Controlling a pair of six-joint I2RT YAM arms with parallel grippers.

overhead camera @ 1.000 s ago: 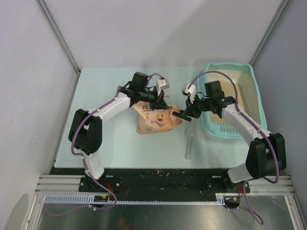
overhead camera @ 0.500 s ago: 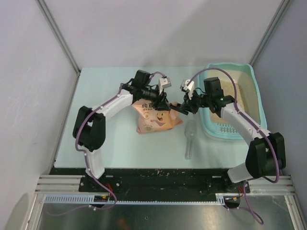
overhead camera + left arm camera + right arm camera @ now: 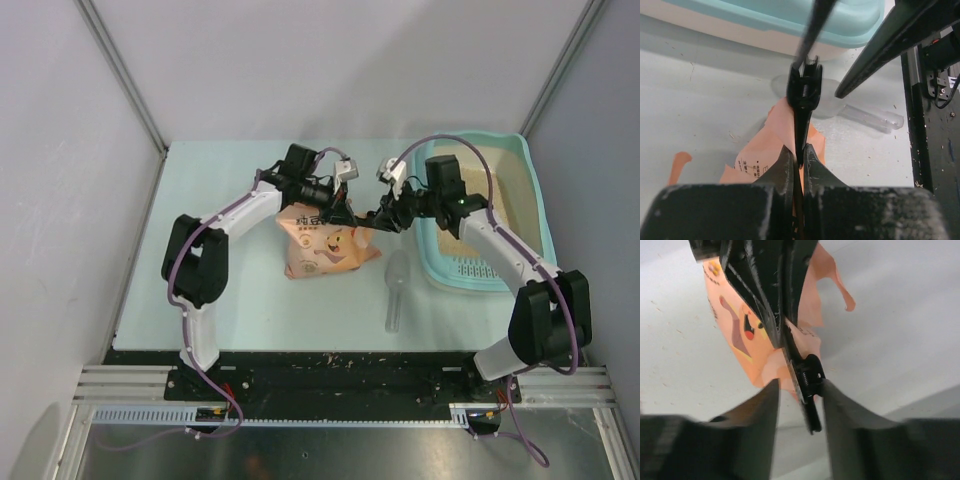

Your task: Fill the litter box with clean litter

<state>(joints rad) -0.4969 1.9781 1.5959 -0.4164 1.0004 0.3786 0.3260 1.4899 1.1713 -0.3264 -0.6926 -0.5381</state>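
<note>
Overhead first: the left fingers [image 3: 343, 211] and right fingers [image 3: 375, 222] are almost nose to nose over the top of the peach bag [image 3: 322, 252], which stands on the bench [image 3: 220, 190]. The litter box [image 3: 470, 270] sits just behind the right fingers, and clean litter [image 3: 515, 190] shows on its floor. A clear scoop [image 3: 395, 290] lies near them on the side toward the bases.

Left wrist view now: the left fingers [image 3: 790, 162] are squeezed narrow, clamped on the black clip [image 3: 804, 90] that runs along the bag [image 3: 772, 145] mouth. The clip's spring end sticks out ahead of the tips. Beyond it lie the scoop [image 3: 875, 116] and the teal litter box [image 3: 765, 15] wall.

Right wrist view: the right fingers [image 3: 760, 425] are spread, with the clip's [image 3: 809, 380] spring end sitting in the gap between them. I can't see either pad touching it. The left fingers [image 3: 765, 285] pinch directly opposite.

Here's the danger, by my reading. The two sets of fingers are very close, so a small overshoot could knock them together. A pinch off the spring end could twist the clip without opening it. A hard pull might tip or tear the bag and spill litter onto the bench [image 3: 900, 340] rather than into the box.
</note>
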